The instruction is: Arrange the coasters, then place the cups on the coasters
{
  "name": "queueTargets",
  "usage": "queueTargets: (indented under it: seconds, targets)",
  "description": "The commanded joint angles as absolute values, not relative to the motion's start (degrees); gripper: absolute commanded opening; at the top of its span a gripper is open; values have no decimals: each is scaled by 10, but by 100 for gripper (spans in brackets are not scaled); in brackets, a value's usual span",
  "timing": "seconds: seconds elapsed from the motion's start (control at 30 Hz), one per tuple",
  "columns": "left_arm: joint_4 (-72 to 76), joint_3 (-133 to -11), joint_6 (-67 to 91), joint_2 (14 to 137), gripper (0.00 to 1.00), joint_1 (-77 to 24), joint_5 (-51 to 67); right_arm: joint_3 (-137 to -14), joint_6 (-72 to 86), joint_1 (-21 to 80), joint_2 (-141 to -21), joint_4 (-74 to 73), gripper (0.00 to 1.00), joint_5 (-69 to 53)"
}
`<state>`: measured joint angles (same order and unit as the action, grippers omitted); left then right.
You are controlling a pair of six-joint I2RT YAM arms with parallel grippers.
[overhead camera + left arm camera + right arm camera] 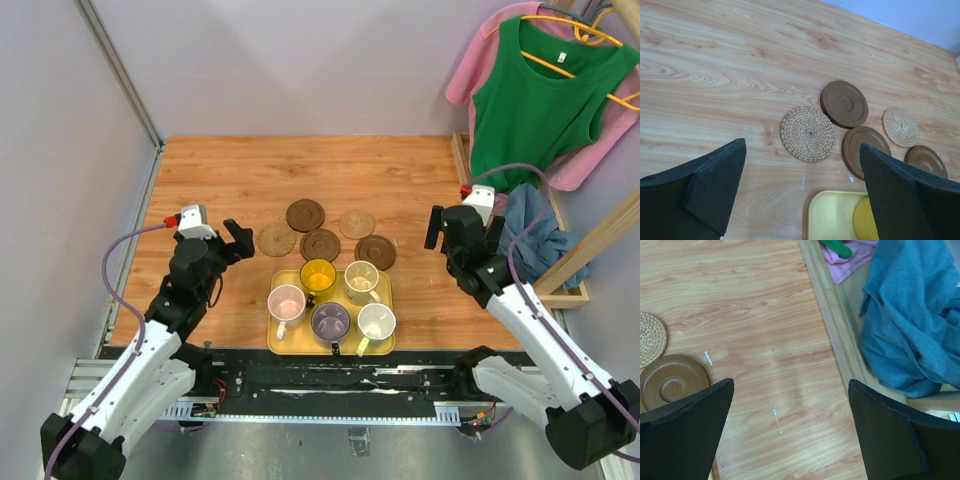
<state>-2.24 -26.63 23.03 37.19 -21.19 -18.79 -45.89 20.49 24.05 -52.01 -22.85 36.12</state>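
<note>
Several round coasters lie in a loose cluster on the wooden table: dark brown ones [305, 214] [320, 244] [375, 251] and woven tan ones [275, 239] [357, 223]. Nearer the arms, a yellow tray [272, 332] holds several cups: yellow [318, 275], cream [360, 276], pink [287, 302], grey-purple [330, 320] and pale green-white [376, 322]. My left gripper [235, 240] [801, 160] hovers open just left of the woven coaster [807, 134], holding nothing. My right gripper [437, 228] [790, 395] hangs open over bare wood, right of a dark brown coaster [672, 382].
A raised wooden rail [830, 315] borders the table's right side, with a blue cloth [910, 325] bunched beyond it. Green and pink garments [540, 90] hang on hangers at the back right. Grey walls close off the left and back.
</note>
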Motion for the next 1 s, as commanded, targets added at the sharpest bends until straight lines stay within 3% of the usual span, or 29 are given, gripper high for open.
queueTargets:
  seconds: [0.0,0.2,0.3,0.37,0.43,0.47,0.5,0.83,0.87,0.97]
  targets:
    - [28,-279,242,425,100,-214,-175,-508,193,242,-561,-227,98,308]
    - [67,-308,248,531,100,-214,-157,-548,185,242,-619,-195,98,226]
    - [83,-329,252,582,100,-213,-157,-577,181,242,-665,-182,84,195]
    - [103,-339,249,604,100,-213,-152,-603,178,242,-703,-182,60,176]
    - [134,-342,245,621,100,-212,-151,-634,175,242,-756,-188,22,160]
    - [147,-342,247,628,100,-210,-153,-650,172,242,-779,-193,8,152]
    - [161,-340,251,634,100,-207,-153,-669,170,242,-803,-198,2,137]
    - [185,-385,214,745,97,-192,-116,-826,177,243,-1003,-221,1,-82]
    - [187,-388,210,759,92,-192,-110,-835,180,245,-1017,-220,1,-101]
    - [202,-389,209,789,58,-191,-106,-855,184,255,-1050,-220,1,-134]
